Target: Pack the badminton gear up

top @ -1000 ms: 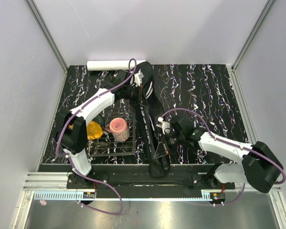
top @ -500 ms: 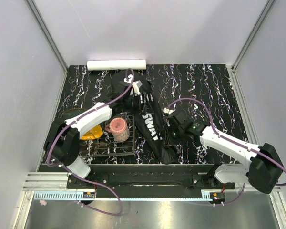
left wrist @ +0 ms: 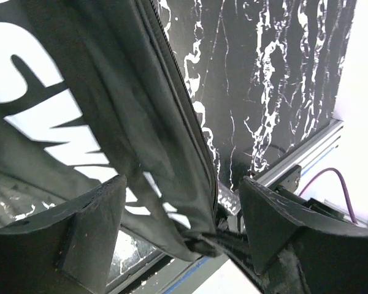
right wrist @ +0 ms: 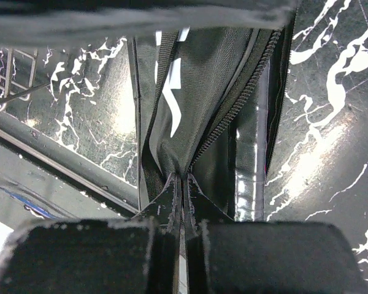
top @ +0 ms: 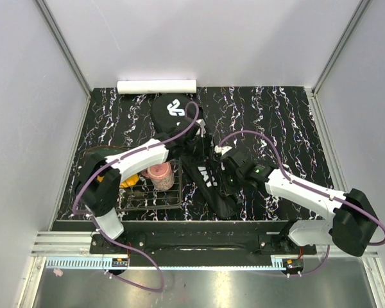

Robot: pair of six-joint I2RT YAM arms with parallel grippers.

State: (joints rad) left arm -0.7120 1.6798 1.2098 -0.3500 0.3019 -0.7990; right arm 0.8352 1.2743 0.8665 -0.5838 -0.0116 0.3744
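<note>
Just right of the wire rack (top: 147, 200), the black bag (top: 205, 176) lies all rumpled. The right gripper (right wrist: 181, 223) is pinched tight on its zipper edge, arm stretched in low. The left gripper (left wrist: 181, 205) hangs over the bag with its fingers spread wide, gripping nothing.

Layout of the counter (top: 276, 122), viewed from above. The tube (top: 157, 86) lies along the far edge, left of centre. Just before it rests the broad end of the bag (top: 173, 109), which runs toward the near edge, slanting rightward across the middle. Left of the bag stands a wire rack (top: 151, 200). In the rack sit a cup (top: 159, 172), nearest the bag, and a small object (top: 127, 179) on the cup's left. The left hand (left wrist: 183, 184) is over the bag's midsection. The right hand (right wrist: 179, 223) is on the bag's right side, toward its near end.
</note>
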